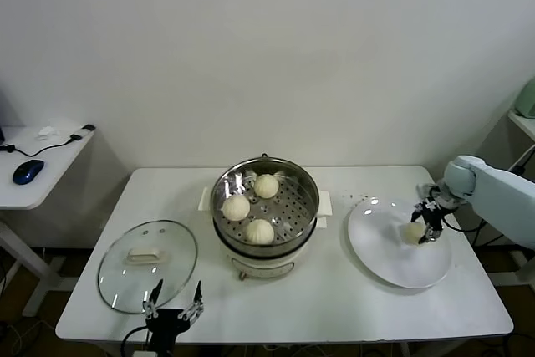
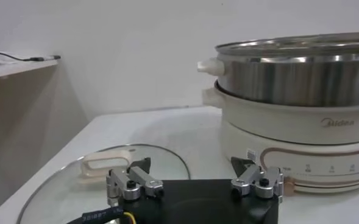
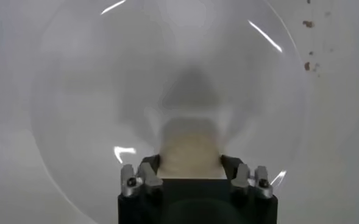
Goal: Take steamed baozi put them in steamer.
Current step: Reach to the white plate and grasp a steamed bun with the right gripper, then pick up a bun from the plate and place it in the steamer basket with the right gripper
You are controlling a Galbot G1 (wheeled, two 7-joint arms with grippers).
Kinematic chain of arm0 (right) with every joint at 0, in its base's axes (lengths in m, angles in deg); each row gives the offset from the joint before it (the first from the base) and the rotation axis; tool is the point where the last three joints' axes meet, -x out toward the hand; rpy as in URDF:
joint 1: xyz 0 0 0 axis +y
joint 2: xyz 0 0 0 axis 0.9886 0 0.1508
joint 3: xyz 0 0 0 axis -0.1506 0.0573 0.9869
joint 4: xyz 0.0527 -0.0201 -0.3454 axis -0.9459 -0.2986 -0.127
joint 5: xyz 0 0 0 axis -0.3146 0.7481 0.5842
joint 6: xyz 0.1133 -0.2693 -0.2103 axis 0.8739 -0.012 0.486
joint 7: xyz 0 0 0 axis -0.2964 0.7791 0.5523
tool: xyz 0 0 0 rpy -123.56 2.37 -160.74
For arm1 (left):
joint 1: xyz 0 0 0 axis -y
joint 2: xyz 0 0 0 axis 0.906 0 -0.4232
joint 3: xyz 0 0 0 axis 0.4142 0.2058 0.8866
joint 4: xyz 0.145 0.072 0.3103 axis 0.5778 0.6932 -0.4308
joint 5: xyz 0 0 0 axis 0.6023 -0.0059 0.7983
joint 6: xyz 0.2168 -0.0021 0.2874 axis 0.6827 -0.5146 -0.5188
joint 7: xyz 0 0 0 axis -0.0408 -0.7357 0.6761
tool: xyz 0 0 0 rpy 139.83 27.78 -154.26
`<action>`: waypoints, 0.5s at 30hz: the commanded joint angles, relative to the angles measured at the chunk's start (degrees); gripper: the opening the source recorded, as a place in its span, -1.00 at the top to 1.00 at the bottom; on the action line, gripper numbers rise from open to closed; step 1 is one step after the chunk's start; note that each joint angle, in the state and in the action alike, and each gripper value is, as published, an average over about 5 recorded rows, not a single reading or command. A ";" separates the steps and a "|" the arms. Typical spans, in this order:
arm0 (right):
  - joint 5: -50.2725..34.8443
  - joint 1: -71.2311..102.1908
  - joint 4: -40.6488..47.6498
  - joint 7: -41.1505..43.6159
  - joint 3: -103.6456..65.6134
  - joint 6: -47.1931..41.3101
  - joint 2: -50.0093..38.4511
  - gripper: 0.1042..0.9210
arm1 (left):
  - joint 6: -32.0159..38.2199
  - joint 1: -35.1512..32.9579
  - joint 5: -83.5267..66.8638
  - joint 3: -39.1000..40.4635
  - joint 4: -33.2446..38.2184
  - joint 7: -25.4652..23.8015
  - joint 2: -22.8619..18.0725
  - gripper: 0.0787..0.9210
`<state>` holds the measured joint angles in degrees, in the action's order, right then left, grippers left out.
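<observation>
The steamer [image 1: 311,200] stands mid-table on its cream base, with three baozi on its perforated tray [image 1: 267,186] [image 1: 236,207] [image 1: 260,231]. One more baozi [image 1: 414,230] lies on the white plate [image 1: 393,261] at the right. My right gripper [image 1: 428,228] is down on that plate. In the right wrist view its two fingers are at both sides of this baozi [image 3: 188,143], and the right gripper [image 3: 190,162] is closing on it; the bun still rests on the plate [image 3: 75,91]. My left gripper [image 1: 173,303] waits open near the table's front edge, empty [image 2: 191,164].
A round glass lid [image 1: 125,277] with a white handle lies flat at the left front, just beyond the left fingers [image 2: 63,195]. The steamer's steel wall [image 2: 301,73] rises ahead and to the right of the left gripper. A side desk with a mouse [image 1: 28,171] stands at the far left.
</observation>
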<state>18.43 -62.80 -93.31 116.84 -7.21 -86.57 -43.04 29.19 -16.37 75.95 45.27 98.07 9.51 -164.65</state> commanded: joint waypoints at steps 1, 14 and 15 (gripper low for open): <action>-1.70 -3.93 -1.45 2.13 3.56 -0.34 0.37 -0.34 | -0.07 -0.16 0.00 0.24 0.34 0.06 0.15 -0.77; -32.53 -50.62 -25.25 3.57 39.40 -6.58 7.03 -0.28 | -0.37 -0.45 0.49 2.34 2.42 0.01 0.50 -0.77; -35.77 -54.50 -27.87 3.80 41.69 -7.26 8.57 -0.28 | -0.40 -0.48 0.54 2.52 2.60 -0.01 0.53 -0.77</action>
<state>2.81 -87.51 -105.45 119.45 12.50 -90.29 -40.25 28.89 -16.79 76.36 47.10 100.00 9.55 -164.21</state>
